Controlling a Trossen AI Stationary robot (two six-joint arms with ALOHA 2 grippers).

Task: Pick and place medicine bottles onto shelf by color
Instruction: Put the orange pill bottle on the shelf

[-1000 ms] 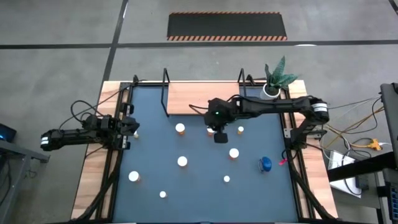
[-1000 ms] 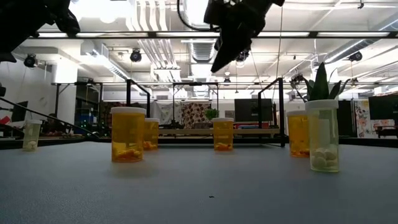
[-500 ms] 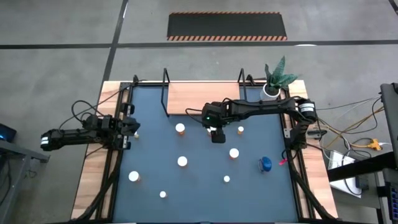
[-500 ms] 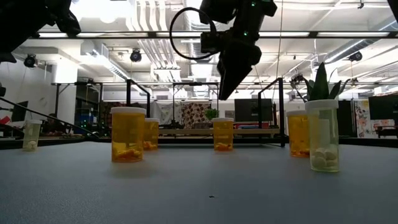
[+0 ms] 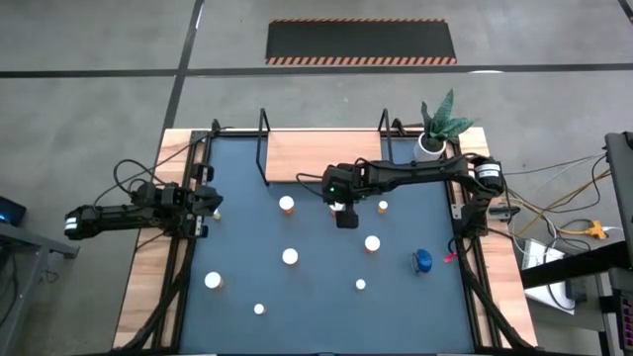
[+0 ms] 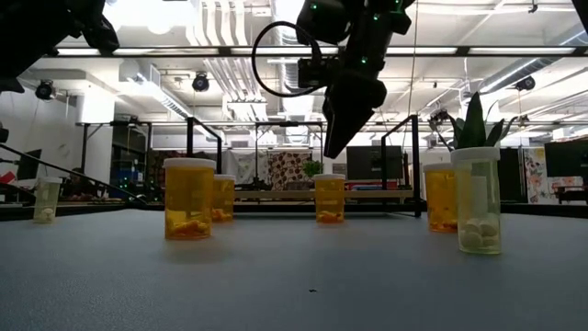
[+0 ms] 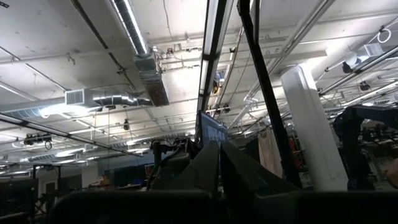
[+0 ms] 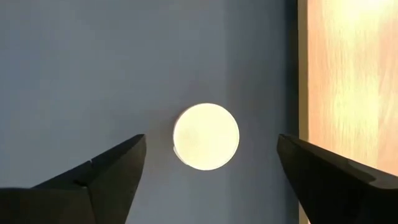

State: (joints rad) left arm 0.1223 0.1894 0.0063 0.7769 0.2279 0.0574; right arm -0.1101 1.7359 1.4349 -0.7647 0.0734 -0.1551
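Note:
My right gripper (image 5: 345, 215) hangs open over the middle of the dark-blue mat, pointing down. In the right wrist view its fingers stand on either side of one bottle's white cap (image 8: 206, 136) without touching it. In the low view the right gripper (image 6: 336, 147) is above that orange bottle (image 6: 329, 199), which stands upright on the mat. Other white-capped bottles (image 5: 287, 205) (image 5: 372, 243) (image 5: 290, 257) and a blue one (image 5: 422, 261) stand apart. The light-wood shelf (image 5: 321, 154) lies at the far edge. My left gripper (image 5: 208, 201) waits shut at the left edge.
A potted plant (image 5: 435, 133) stands at the far right corner. Black wire frames (image 5: 264, 138) rise at the shelf's ends. More bottles stand near the front (image 5: 213, 281) (image 5: 259, 310) (image 5: 360, 285). One small bottle (image 5: 383, 207) is just right of my right gripper.
My right gripper has come down toward the orange bottle below it and shifted slightly toward the table's left. The right arm's elbow has drawn in. No bottle has moved.

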